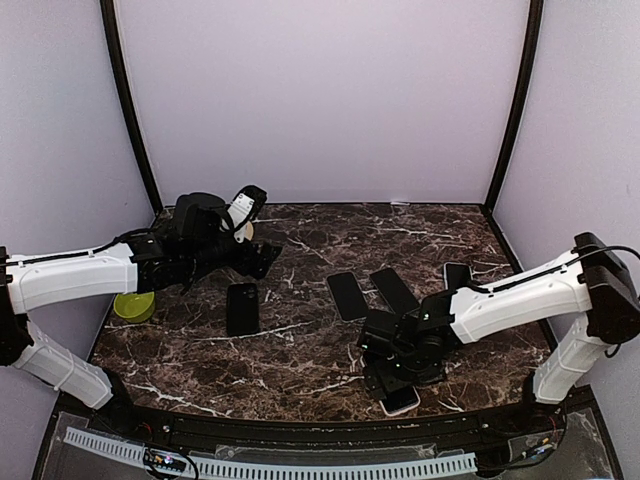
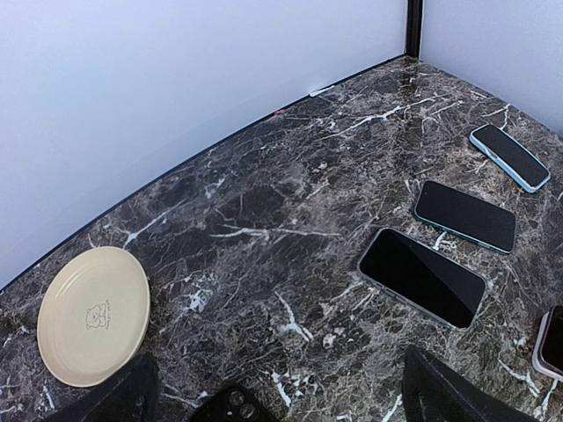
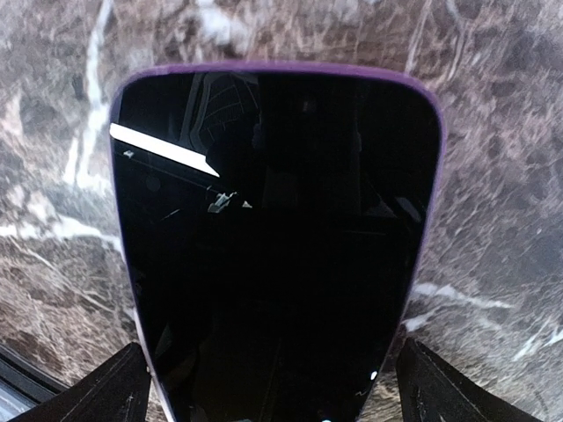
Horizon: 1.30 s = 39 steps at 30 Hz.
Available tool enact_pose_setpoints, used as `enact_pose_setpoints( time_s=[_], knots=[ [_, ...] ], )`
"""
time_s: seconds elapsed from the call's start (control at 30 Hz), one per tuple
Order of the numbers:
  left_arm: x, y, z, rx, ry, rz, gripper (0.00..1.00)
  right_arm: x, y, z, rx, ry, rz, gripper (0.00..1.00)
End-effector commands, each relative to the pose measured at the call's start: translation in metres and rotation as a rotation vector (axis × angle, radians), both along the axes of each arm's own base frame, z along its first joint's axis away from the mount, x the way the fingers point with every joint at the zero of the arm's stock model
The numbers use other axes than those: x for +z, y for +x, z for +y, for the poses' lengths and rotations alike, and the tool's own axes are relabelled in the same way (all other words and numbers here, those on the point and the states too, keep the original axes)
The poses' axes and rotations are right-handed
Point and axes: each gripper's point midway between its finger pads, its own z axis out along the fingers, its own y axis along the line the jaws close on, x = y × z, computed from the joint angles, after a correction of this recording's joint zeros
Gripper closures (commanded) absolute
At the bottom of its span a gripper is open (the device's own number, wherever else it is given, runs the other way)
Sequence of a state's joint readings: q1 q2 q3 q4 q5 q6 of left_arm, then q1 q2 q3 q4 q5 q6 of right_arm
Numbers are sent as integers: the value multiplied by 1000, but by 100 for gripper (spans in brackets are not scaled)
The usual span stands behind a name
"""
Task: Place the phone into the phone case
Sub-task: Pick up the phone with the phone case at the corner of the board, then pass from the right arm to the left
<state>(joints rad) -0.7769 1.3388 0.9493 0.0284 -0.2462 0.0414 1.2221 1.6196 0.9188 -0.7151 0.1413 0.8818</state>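
A phone with a purple rim and black screen (image 3: 273,220) lies face up near the table's front edge (image 1: 403,402). My right gripper (image 3: 277,396) is low over it, open, one finger on each side of the phone's long edges and very close to them; in the top view the right gripper (image 1: 398,385) covers most of the phone. A black phone case (image 1: 242,308) with camera holes lies left of centre, its end showing in the left wrist view (image 2: 233,406). My left gripper (image 1: 262,260) hovers open and empty just behind the case (image 2: 281,404).
Three more phones lie in a row behind the right gripper (image 1: 347,295), (image 1: 393,290), (image 1: 457,275); they show in the left wrist view too (image 2: 422,277), (image 2: 464,215), (image 2: 510,156). A yellow plate (image 1: 135,305) sits at the left edge.
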Motion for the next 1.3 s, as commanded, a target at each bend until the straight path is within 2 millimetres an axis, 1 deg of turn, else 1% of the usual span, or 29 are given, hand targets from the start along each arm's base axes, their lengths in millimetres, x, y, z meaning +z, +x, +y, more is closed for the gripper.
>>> enact_pose_setpoints(
  time_s=[0.0, 0.07, 0.13, 0.27, 0.33, 0.5, 0.63, 0.7, 0.8, 0.87, 0.97, 1.0, 1.03, 1.07, 1.1, 1.13, 1.17, 1.2, 1.23, 1.27],
  knots=[
    [3, -1, 3, 1, -16, -6, 2, -13, -12, 1, 2, -16, 34, 2],
    [2, -1, 3, 0, -14, -5, 2, -15, -12, 0, 12, -43, 21, 2],
    [2, -1, 2, 0, -14, -5, 2, -17, -11, -2, 15, -70, 10, 5],
    [3, -1, 3, 2, -14, -8, 2, -19, -10, -3, 20, -75, 3, 16],
    [3, -1, 3, 2, -13, -8, 2, -19, -10, -2, 20, -71, 0, 23],
    [3, -1, 3, 0, -12, -8, 2, -8, -3, 8, 33, -31, -32, 48],
    [1, -1, 2, -2, -11, -5, 2, 4, 1, 23, 65, 39, -64, 57],
    [1, -2, 1, -10, -11, -2, 2, 14, 7, 32, 74, 83, -99, 61],
    [2, -4, -2, -31, -23, -1, 2, 36, 21, 46, 87, 151, -185, 66],
    [6, -7, -6, -58, -44, -1, 4, 56, 35, 57, 89, 201, -272, 69],
    [16, -18, -20, -148, -114, -5, 6, 91, 55, 76, 104, 289, -420, 71],
    [19, -27, -27, -208, -151, 10, 7, 103, 62, 81, 102, 312, -474, 71],
    [25, -32, -33, -244, -191, 5, 8, 115, 69, 86, 102, 339, -528, 72],
    [28, -44, -41, -319, -224, 15, 8, 129, 75, 91, 98, 364, -585, 72],
    [35, -51, -45, -355, -281, 16, 10, 143, 82, 95, 97, 386, -646, 73],
    [38, -65, -54, -441, -321, 34, 10, 158, 88, 101, 92, 413, -705, 73],
    [44, -72, -57, -479, -368, 27, 11, 173, 93, 105, 87, 440, -761, 74],
    [54, -85, -64, -560, -414, 13, 12, 187, 97, 110, 83, 461, -812, 74],
    [50, -92, -65, -586, -434, 28, 13, 200, 102, 113, 82, 473, -865, 75],
    [59, -102, -70, -646, -466, 8, 13, 211, 106, 114, 68, 483, -909, 76]
  ],
)
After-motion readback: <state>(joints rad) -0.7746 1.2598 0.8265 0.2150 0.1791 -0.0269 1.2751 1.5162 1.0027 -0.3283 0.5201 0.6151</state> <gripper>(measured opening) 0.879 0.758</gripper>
